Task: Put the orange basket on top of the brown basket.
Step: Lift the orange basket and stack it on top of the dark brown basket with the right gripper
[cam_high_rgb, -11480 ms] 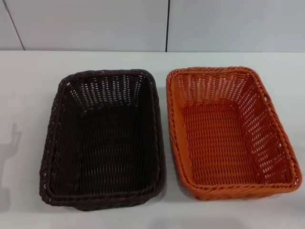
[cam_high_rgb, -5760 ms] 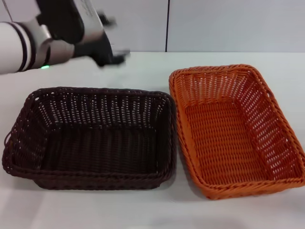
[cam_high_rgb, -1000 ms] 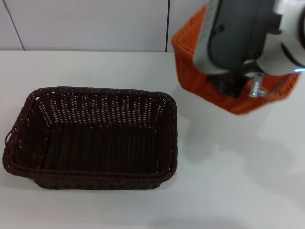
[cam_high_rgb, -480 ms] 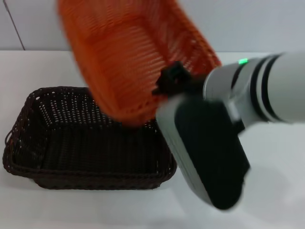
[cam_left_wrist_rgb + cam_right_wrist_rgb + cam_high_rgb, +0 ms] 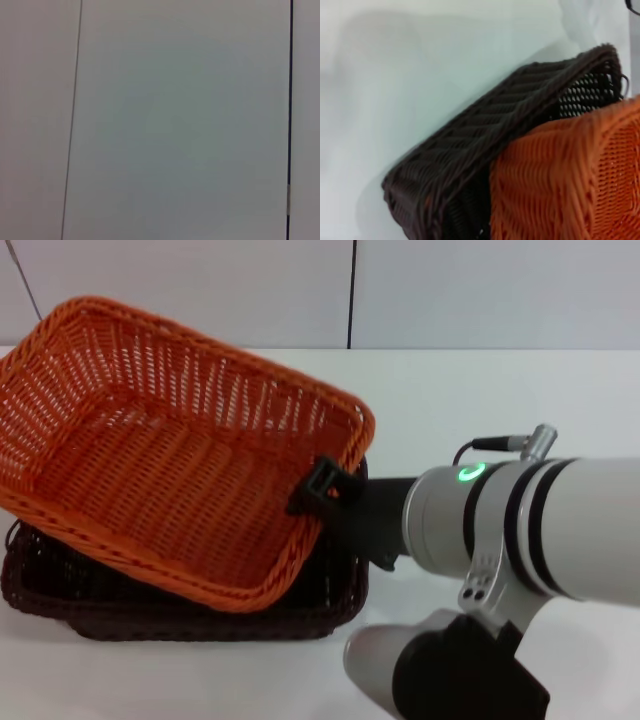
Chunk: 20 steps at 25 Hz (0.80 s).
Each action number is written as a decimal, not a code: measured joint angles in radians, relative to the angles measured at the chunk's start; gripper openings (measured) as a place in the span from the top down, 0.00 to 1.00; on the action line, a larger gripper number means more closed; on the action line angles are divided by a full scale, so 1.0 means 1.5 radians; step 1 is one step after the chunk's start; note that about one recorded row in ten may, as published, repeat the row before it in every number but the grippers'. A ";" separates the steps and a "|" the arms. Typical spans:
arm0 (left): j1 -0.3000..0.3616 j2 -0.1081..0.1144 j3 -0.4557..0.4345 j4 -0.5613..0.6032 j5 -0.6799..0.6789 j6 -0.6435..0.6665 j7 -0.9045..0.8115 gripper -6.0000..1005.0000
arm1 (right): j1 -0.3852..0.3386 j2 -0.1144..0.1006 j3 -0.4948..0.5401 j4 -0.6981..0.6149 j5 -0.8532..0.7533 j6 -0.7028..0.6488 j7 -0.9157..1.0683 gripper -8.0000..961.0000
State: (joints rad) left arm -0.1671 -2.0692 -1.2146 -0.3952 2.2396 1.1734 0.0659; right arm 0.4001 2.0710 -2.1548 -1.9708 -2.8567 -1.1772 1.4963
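Orange basket (image 5: 170, 450) hangs tilted over the brown basket (image 5: 330, 590), its right rim clamped in my right gripper (image 5: 325, 488); white table (image 5: 480, 400) lies open rightward.

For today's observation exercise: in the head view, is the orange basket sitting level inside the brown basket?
No. The orange basket is tilted, its far-left corner raised well above the brown basket, with the right claw at its rim.

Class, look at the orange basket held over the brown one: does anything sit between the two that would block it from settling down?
Nothing visible does. The right claw holds the orange basket tilted over the brown basket, whose visible interior looks empty.
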 joint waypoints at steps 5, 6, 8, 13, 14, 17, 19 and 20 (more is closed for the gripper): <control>-0.003 -0.001 0.004 -0.002 0.000 -0.003 -0.006 0.19 | -0.027 -0.002 -0.007 0.002 -0.003 0.012 0.006 0.74; -0.003 -0.001 0.004 -0.002 0.000 -0.003 -0.006 0.19 | -0.032 -0.003 -0.008 0.002 -0.008 0.018 0.011 0.74; -0.004 -0.001 0.005 -0.002 0.000 -0.004 -0.006 0.19 | -0.041 -0.004 -0.012 -0.002 -0.026 0.028 0.036 0.73; -0.009 -0.001 0.010 -0.004 0.000 -0.011 -0.006 0.19 | -0.071 -0.013 -0.023 -0.038 -0.042 0.023 0.064 0.71; -0.009 -0.001 0.010 -0.004 0.000 -0.011 -0.006 0.19 | -0.079 -0.013 -0.025 -0.048 -0.042 0.018 0.064 0.69; -0.010 -0.001 0.011 -0.004 0.000 -0.014 -0.006 0.19 | -0.096 -0.011 -0.035 -0.062 -0.042 0.006 0.064 0.63; -0.016 0.000 0.010 -0.003 0.000 -0.019 -0.006 0.19 | -0.101 -0.010 -0.039 -0.062 -0.043 0.002 0.064 0.59; -0.017 0.000 0.011 -0.002 0.001 -0.019 -0.006 0.19 | -0.108 -0.008 -0.045 -0.064 -0.043 0.000 0.064 0.57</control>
State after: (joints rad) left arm -0.1929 -2.0691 -1.1988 -0.3975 2.2410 1.1452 0.0563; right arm 0.2386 2.0589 -2.2219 -2.0662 -2.9209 -1.1771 1.5926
